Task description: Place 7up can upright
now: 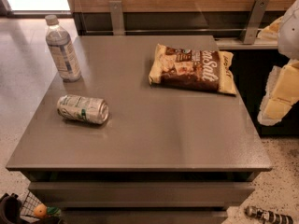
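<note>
The 7up can (82,109) lies on its side on the grey table (154,134), near the left edge, its shiny end facing right. My gripper (279,93), white with yellow pads, hangs at the right edge of the view, beyond the table's right side and well away from the can. It holds nothing that I can see.
A clear water bottle (62,50) with a white cap stands upright at the table's back left, behind the can. A chip bag (194,69) lies flat at the back right. A wooden wall with metal brackets (254,20) runs behind the table. Small objects lie on the floor below.
</note>
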### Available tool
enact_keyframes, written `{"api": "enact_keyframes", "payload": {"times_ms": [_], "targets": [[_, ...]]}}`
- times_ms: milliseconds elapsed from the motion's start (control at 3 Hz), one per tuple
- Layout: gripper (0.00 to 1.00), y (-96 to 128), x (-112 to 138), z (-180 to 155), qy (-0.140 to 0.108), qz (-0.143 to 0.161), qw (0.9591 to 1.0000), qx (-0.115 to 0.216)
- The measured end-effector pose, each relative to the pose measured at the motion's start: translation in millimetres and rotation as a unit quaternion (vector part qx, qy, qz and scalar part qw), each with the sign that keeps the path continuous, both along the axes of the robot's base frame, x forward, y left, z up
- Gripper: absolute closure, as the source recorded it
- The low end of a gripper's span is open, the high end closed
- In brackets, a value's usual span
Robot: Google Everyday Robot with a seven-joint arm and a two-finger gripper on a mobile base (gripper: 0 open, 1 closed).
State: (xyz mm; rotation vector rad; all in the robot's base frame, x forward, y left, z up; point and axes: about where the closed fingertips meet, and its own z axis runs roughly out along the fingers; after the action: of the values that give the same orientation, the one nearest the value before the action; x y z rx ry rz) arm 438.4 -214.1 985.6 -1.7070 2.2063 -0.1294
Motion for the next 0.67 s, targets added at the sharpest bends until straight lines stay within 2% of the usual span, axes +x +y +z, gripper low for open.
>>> {"api": "enact_keyframes", "payload": {"times_ms": [333, 667], "targets": [[0.0, 0.5, 0.4, 0.7, -0.001, 0.0, 1.0, 0.0], [0.0, 33.4, 33.5, -0.8, -0.01, 0.013, 0.9985, 0.053]]}}
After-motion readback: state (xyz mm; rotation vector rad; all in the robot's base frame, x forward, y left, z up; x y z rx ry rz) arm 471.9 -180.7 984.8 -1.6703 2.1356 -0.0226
